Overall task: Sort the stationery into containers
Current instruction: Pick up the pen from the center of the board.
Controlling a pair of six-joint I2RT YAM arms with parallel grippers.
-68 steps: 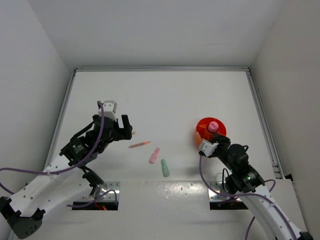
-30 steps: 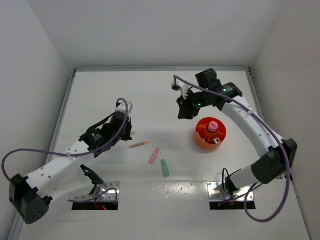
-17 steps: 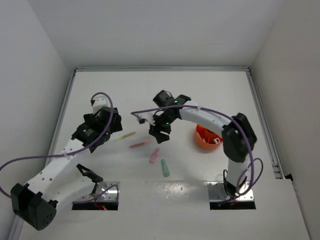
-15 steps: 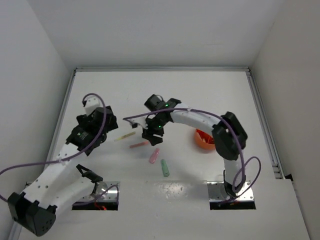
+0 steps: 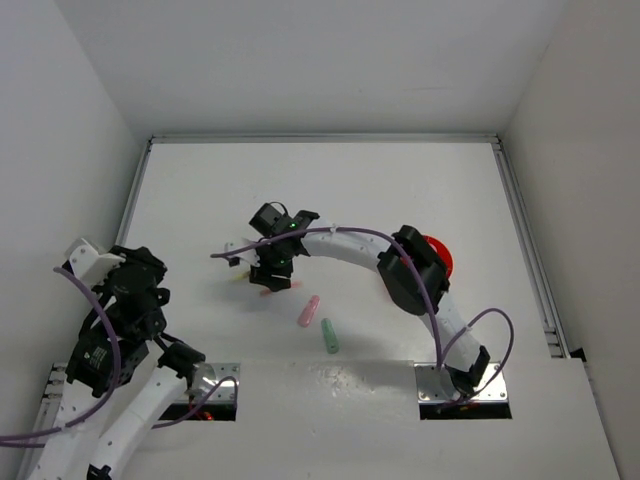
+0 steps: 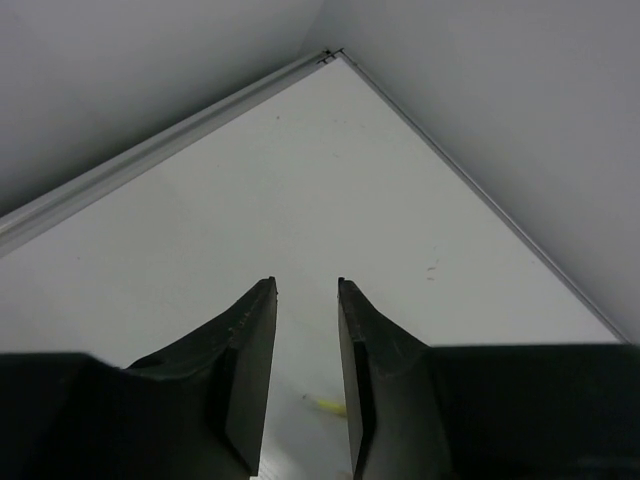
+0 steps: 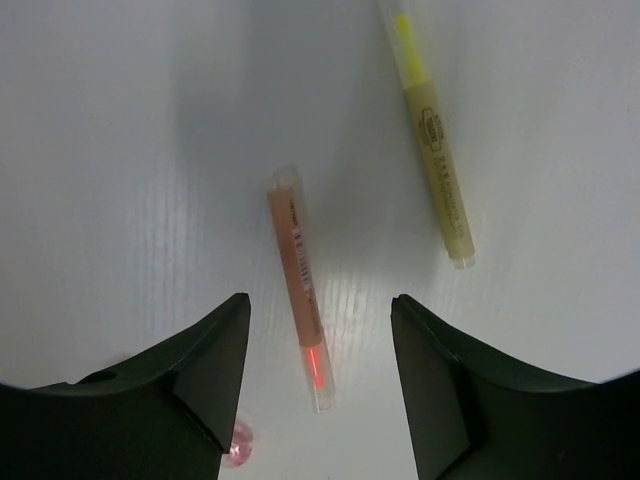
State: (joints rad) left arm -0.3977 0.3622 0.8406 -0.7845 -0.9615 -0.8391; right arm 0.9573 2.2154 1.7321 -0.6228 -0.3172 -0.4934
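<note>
Right gripper (image 7: pixel 318 305) is held spread above the thin pink stick (image 7: pixel 299 290), with the yellow stick (image 7: pixel 433 145) laid just to its left.

The white table (image 5: pixel 400 190) is lit brightly and evenly from above, and only faint, soft shadows are cast beneath the arms in the overhead view. The enclosure walls are left a duller grey. In the right wrist view the pink stick (image 7: pixel 298 290) and yellow stick (image 7: pixel 437 160) are rendered sharp. A broad soft shadow is thrown across the surface there, and the right gripper (image 7: pixel 320 300) is shown dark and slightly soft. The left gripper (image 6: pixel 306 287) is seen almost black, its detail lost.
</note>
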